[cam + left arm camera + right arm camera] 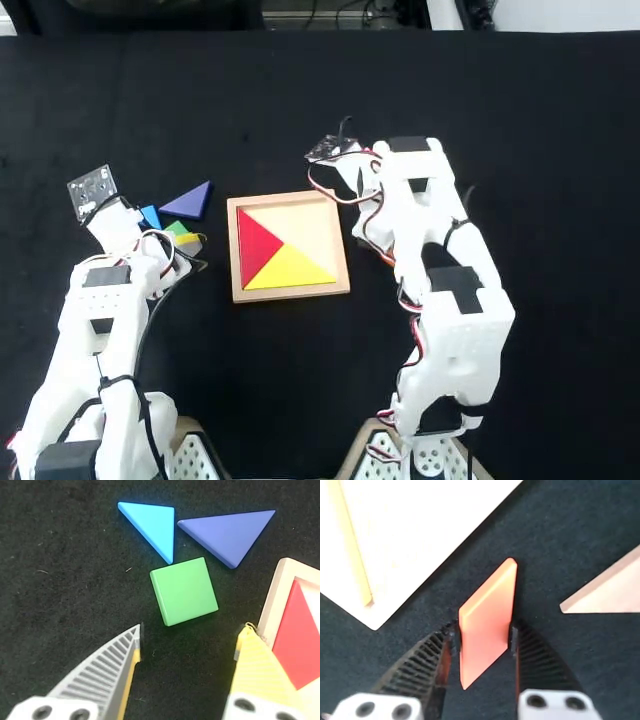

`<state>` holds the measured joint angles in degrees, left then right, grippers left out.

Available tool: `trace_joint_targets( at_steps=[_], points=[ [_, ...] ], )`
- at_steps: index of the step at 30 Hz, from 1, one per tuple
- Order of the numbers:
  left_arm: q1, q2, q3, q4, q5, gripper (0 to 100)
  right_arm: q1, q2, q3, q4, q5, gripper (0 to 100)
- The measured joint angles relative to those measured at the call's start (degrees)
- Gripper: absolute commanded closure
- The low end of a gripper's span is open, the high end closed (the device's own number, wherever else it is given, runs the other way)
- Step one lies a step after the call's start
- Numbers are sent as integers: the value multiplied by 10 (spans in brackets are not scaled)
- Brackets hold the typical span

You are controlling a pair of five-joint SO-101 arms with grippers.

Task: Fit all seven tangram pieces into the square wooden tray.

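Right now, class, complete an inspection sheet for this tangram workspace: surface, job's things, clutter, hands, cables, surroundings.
Surface: black cloth across the whole work area.
Job's things: wooden tray holds a red triangle and a yellow triangle; light blue triangle, dark blue triangle and green square lie loose on the cloth beside it; a pale triangle lies on the cloth too.
Clutter: nothing seen.
Hands: left hand open, over the cloth by the green square; right hand partly open around an orange piece, beside a tray corner.
Cables: thin wires loop close behind both hands.
Surroundings: cords past the cloth's far edge; the rest too dim to identify.
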<state>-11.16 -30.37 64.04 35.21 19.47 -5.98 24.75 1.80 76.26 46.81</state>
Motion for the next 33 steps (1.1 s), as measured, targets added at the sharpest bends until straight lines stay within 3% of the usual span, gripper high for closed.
trace_joint_targets(
  at_steps=[5, 26, 33],
  points=[
    [0, 0, 0, 0, 0, 694, 0, 0, 0, -8, 0, 799],
    [0, 0, 0, 0, 0, 694, 0, -41, 1, 0, 3, 802],
    [0, 0, 0, 0, 0, 694, -22, -60, 65, -8, 4, 802]
  ],
)
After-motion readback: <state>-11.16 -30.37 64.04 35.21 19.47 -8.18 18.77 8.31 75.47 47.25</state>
